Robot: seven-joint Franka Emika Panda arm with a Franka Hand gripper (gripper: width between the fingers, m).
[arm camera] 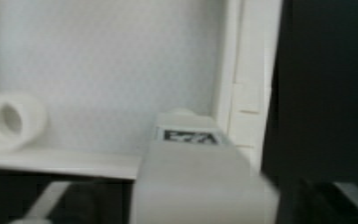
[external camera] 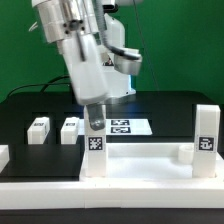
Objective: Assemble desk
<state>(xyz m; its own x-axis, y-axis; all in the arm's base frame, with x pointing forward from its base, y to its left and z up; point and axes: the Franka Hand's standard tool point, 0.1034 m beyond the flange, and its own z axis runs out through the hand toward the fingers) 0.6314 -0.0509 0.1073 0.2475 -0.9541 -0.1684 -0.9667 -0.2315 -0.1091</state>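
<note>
The rimmed top [external camera: 140, 166] lay flat on the black desk [external camera: 165, 108], low at six o'clock in the exterior view, and it looked much like a shallow tray. Two things stood in it, both upright. The left post leg [external camera: 95, 150] was at the corner toward eight o'clock, and the right post leg [external camera: 205, 140] was at the far corner toward four o'clock. Each showed a black-and-white tag on its face.

From the wrist view I could see a round socket [arm camera: 5, 120] on the tray's white floor, off to one side of the left post leg. That leg stood close against the tray's rim wall, with the dark desk just beyond the wall.

The claw [external camera: 94, 118] hung straight above the left post leg, so the leg sat at six o'clock of it. The claw's tips were down at the leg's upper end. The pictures were too blurred there for me to tell whether the fingers pinched the leg or merely stood around it.

Outside the tray, the first loose leg [external camera: 38, 128] and the second loose leg [external camera: 68, 128] lay on the desk near each other, at about nine o'clock of the claw. The marker board [external camera: 128, 126] lay flat behind the tray, at about three o'clock of the claw.
</note>
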